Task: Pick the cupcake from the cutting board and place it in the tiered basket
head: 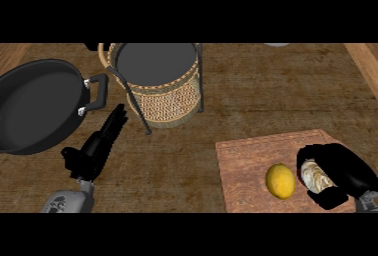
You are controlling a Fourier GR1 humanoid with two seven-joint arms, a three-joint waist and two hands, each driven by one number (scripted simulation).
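The cupcake (317,176), pale with a whitish top, sits at the right side of the reddish-brown cutting board (251,160). My right hand (347,170) is curled round it, fingers over its top and thumb below, hiding much of it. The tiered basket (159,80), wicker with a dark round top tier and black frame, stands at the back centre. My left hand (100,142) is open with straight fingers pointing up toward the basket, left of the board.
A yellow lemon (280,181) lies on the cutting board just left of the cupcake. A large black pan (37,105) with a handle takes up the left side of the wooden counter, close to my left hand.
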